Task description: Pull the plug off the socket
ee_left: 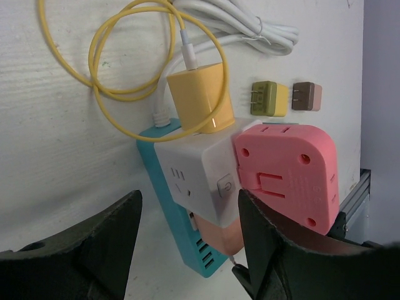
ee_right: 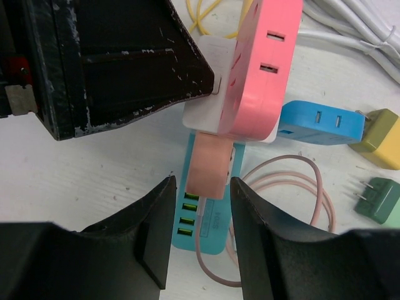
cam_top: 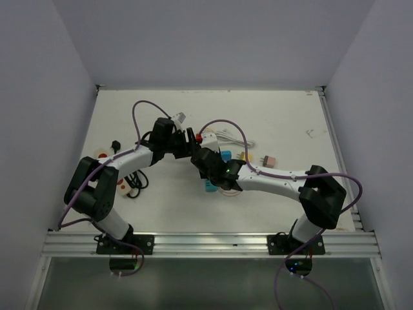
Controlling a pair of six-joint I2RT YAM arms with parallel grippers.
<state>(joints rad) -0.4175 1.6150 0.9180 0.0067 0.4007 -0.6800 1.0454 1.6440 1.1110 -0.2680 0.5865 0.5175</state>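
A teal power strip (ee_right: 201, 232) lies on the table, also in the left wrist view (ee_left: 180, 232) and the top view (cam_top: 211, 185). A salmon plug (ee_right: 210, 165) with a pink cable (ee_right: 294, 180) sits in it. A white cube socket (ee_left: 194, 170), a pink block (ee_left: 287, 167) and a yellow charger (ee_left: 200, 97) are stacked at its far end. My right gripper (ee_right: 201, 215) is open, its fingertips on either side of the salmon plug's lower end. My left gripper (ee_left: 190, 244) is open and straddles the white cube and the strip. One black finger (ee_right: 125, 62) of it reaches the white cube.
An olive plug (ee_left: 270, 99) and a brown plug (ee_left: 307, 96) lie loose beside the pink block. A blue adapter (ee_right: 322, 122) and a green plug (ee_right: 378, 200) lie to the right. A coiled white cable (ee_left: 250, 28) and a yellow cable (ee_left: 112, 87) lie beyond the strip.
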